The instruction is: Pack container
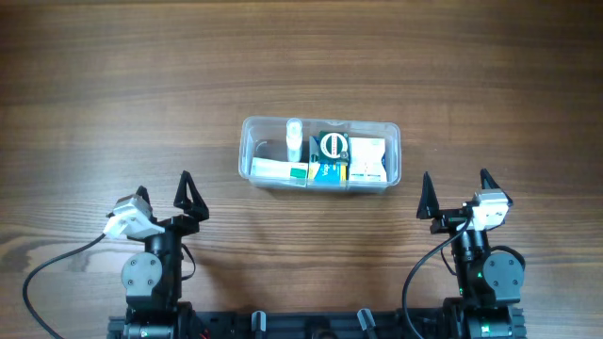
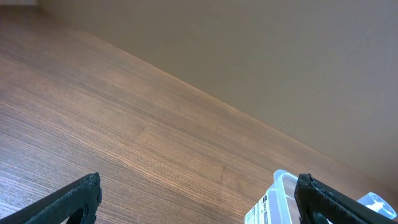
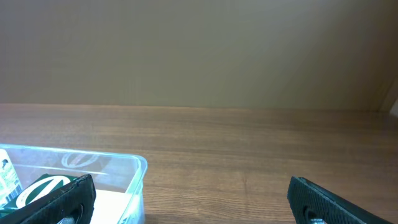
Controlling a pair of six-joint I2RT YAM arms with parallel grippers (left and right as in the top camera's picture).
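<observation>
From overhead, the container [image 1: 247, 155] sits in the middle of the table [image 1: 490, 66], its long axis running left to right. It lies ahead of both arms and between them. The left gripper [image 1: 163, 186] and right gripper [image 1: 455, 177] both have their jaws spread wide and hold nothing. The right one looks slightly nearer to the container's end. Inside are a small bottle [image 1: 294, 135] and several boxes [image 1: 331, 149]; their labels are too small to read.

In the left wrist view, only one corner of the container [image 2: 278, 186] shows, low and to the right, cut off by the frame and partly behind a finger [image 2: 326, 198].

In the right wrist view, the container's end [image 3: 138, 167] sits low and to the left, with a green box [image 3: 46, 185] inside; the rest is out of frame.
</observation>
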